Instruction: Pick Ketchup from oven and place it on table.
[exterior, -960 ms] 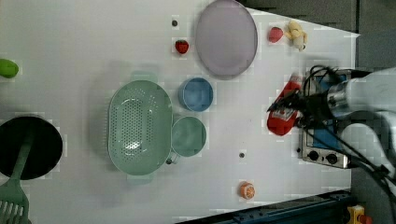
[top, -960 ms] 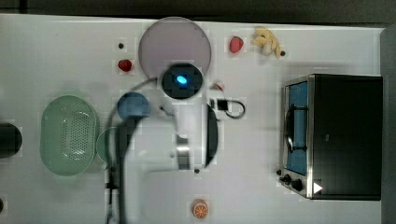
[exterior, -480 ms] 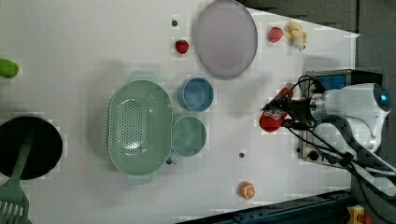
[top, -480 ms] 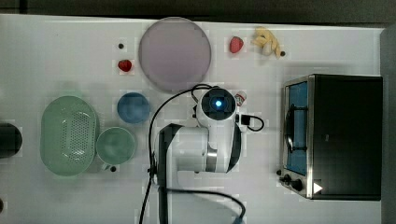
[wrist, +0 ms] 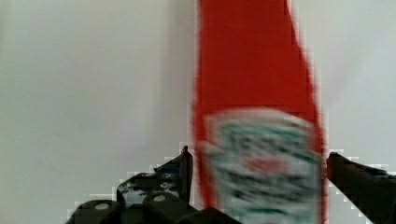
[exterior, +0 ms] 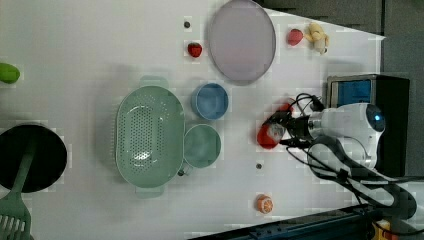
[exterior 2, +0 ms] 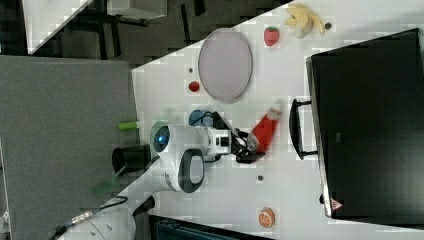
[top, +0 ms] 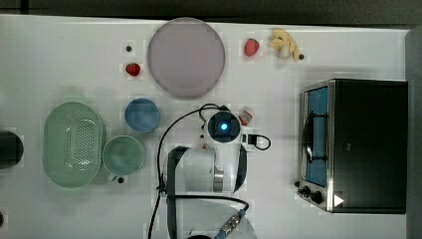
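Note:
The ketchup (wrist: 254, 88), a red bottle with a white label, sits between my gripper's (wrist: 259, 170) two black fingers, and a thin gap shows on each side. The gripper is open. In the left view the ketchup (exterior: 269, 136) rests low on the white table (exterior: 100, 45), left of the oven (exterior: 367, 92), with the gripper (exterior: 281, 131) at its end. The right view shows the ketchup (exterior 2: 265, 131) slanting from the gripper (exterior 2: 248, 145) towards the oven (exterior 2: 370, 125). In the top view my wrist covers most of the ketchup (top: 246, 115), left of the oven (top: 356, 144).
In the top view, a round lilac plate (top: 185, 57) lies behind the arm. A blue bowl (top: 142, 114), a green cup (top: 123, 155) and a green colander (top: 73, 144) stand to the top view's left. Strawberries (top: 133, 68) (top: 252, 47) flank the plate.
The arm has carried the ketchup away from the oven, toward the left view's left, and down to the table. The fingers have spread apart around the bottle.

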Available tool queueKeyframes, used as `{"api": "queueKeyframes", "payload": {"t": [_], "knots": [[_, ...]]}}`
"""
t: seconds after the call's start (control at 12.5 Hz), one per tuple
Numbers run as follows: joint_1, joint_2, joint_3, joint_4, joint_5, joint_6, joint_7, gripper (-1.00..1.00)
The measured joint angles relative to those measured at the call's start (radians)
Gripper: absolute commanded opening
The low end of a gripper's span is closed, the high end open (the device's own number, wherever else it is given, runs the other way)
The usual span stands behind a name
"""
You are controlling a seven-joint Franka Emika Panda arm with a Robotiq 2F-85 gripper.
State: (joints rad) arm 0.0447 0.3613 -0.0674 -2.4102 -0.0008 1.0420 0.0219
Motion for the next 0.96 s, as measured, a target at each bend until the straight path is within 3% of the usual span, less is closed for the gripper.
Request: {"api": "queueKeyframes", "payload": {"t": [0.32, 0.56, 0.96], "knots": [[0.001, -0.079, 0.021, 0.023, 0.030, -0.093, 0.000, 1.00], [0.019, -0.248, 0.012, 0.078, 0.028, -0.241, 0.000, 1.00], [0.014, -0.517, 0.002, 0.393, 0.031, -0.628, 0.000, 1.00]]}}
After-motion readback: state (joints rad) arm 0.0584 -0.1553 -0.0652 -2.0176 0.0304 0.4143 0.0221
